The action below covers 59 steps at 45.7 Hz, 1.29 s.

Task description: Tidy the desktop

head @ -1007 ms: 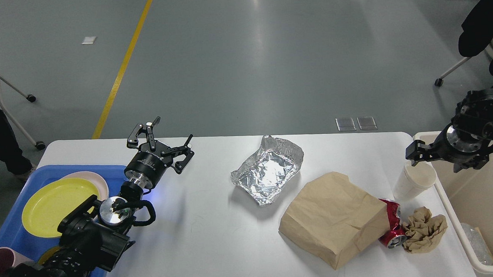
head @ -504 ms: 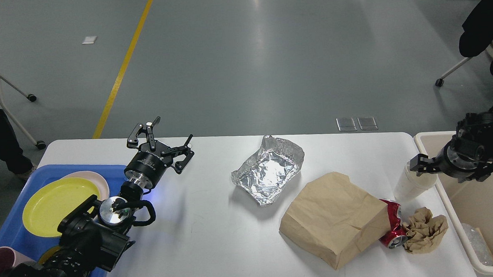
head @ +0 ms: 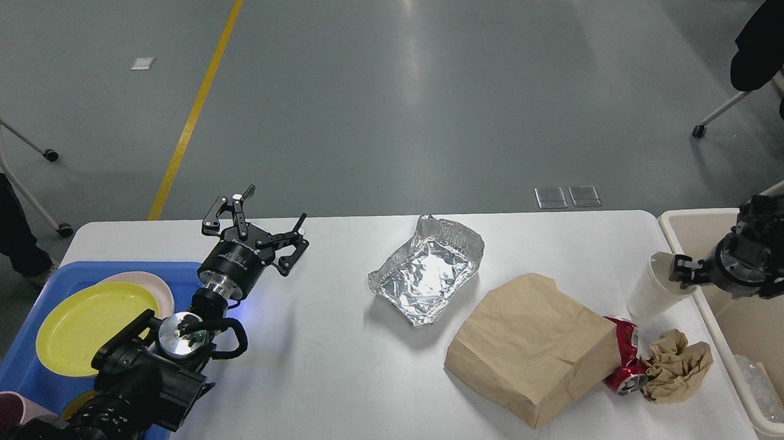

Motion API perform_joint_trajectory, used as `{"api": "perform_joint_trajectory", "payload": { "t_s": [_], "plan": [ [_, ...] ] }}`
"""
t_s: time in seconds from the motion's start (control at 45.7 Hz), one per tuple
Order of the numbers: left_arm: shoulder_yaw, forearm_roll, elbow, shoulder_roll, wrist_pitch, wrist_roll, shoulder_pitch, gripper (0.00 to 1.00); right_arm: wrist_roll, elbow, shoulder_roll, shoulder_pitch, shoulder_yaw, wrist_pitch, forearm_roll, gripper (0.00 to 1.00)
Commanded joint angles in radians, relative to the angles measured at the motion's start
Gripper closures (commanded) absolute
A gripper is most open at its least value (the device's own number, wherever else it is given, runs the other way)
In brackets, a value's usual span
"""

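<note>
The white desktop (head: pixel 332 375) carries a crumpled foil tray (head: pixel 427 271), a brown paper bag (head: pixel 530 346), a crushed red can (head: pixel 627 367), a ball of brown paper (head: pixel 677 365) and a white paper cup (head: pixel 650 289) near its right edge. My right gripper (head: pixel 680 270) sits at the cup's rim, dark and small, so its fingers cannot be told apart. The cup stands upright. My left gripper (head: pixel 267 215) hovers open and holds nothing, over the desktop's back left beside the blue tray.
A blue tray (head: pixel 21 355) at the left holds a yellow plate (head: pixel 85 322) on a pink one, with a pink cup (head: pixel 0 409) at its front. A beige bin (head: pixel 774 335) stands off the desktop's right edge. Chair legs and people stand beyond the desk.
My right gripper has dropped lower and drawn right, down to the cup's rim. The cup stands as before. The left arm has not moved.
</note>
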Motion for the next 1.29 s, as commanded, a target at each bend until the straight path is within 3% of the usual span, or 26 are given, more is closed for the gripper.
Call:
{"api": "perform_joint_trajectory", "payload": {
  "t_s": [0.0,0.044,0.066,0.197,0.394,0.745,0.986,1.27],
  "plan": [
    [0.000,0.000,0.000,0.000,0.000,0.000,0.000,0.03,-0.001,0.003,0.007,-0.015,0.000,0.006,0.021,0.65],
    [0.000,0.001,0.000,0.000,0.000,0.000,0.000,0.03,-0.002,0.006,0.007,-0.018,0.000,0.008,0.028,0.71],
    [0.000,0.000,0.000,0.000,0.000,0.000,0.000,0.03,-0.002,0.008,0.007,-0.018,0.000,0.009,0.034,0.80],
    [0.000,0.000,0.000,0.000,0.000,0.000,0.000,0.03,-0.004,0.011,0.007,-0.018,0.000,0.025,0.057,1.00],
    [0.000,0.001,0.000,0.000,0.000,0.000,0.000,0.03,-0.004,0.009,0.017,-0.008,0.002,0.104,0.092,1.00],
    [0.000,0.000,0.000,0.000,0.000,0.000,0.000,0.03,-0.005,0.014,0.022,0.029,0.000,0.134,0.092,1.00],
    [0.000,0.001,0.000,0.000,0.000,0.000,0.000,0.03,-0.002,0.014,-0.013,0.153,-0.012,0.341,0.092,1.00],
    [0.000,0.001,0.000,0.000,0.000,0.000,0.000,0.03,-0.005,0.016,-0.055,0.339,-0.024,0.454,0.087,1.00]
  ]
}}
